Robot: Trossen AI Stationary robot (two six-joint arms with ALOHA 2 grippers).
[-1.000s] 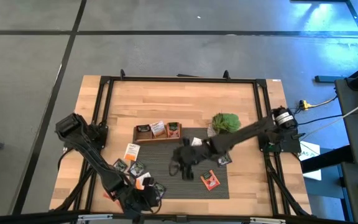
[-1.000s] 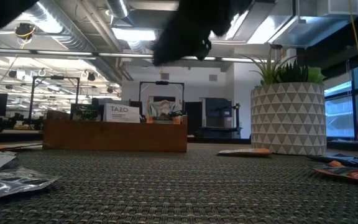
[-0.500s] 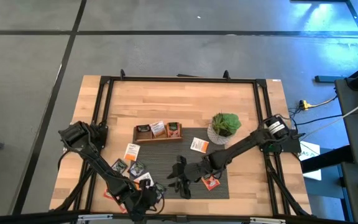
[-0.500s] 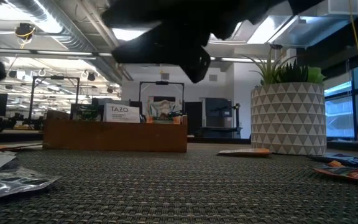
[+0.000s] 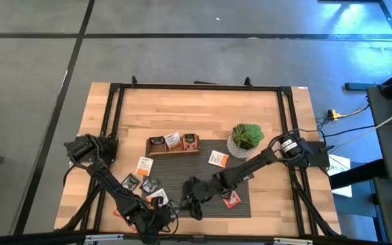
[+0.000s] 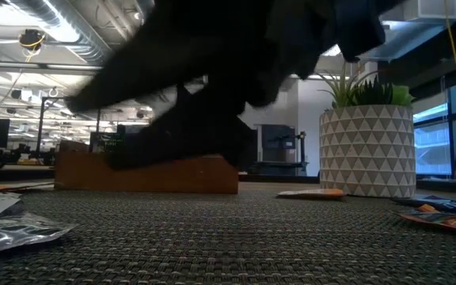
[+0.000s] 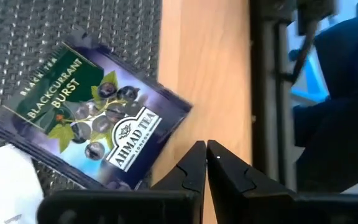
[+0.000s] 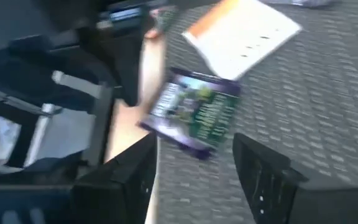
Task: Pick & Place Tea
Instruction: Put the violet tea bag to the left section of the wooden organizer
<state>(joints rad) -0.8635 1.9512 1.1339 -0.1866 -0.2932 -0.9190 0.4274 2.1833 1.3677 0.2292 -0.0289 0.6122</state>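
The right gripper hangs low over the grey mat, fingers spread apart, above a dark Ahmad blackcurrant tea sachet lying half off the mat's near edge. The left gripper, fingertips pressed together and empty, sits just beside that sachet over bare wood. Other sachets lie scattered around the mat; three stand in the wooden tray at its far edge.

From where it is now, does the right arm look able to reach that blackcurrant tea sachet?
Probably yes. The right pincer is open and the blackcurrant sachet lies flat just ahead of it with nothing between. The shut left pincer sits close beside the sachet and could crowd it.
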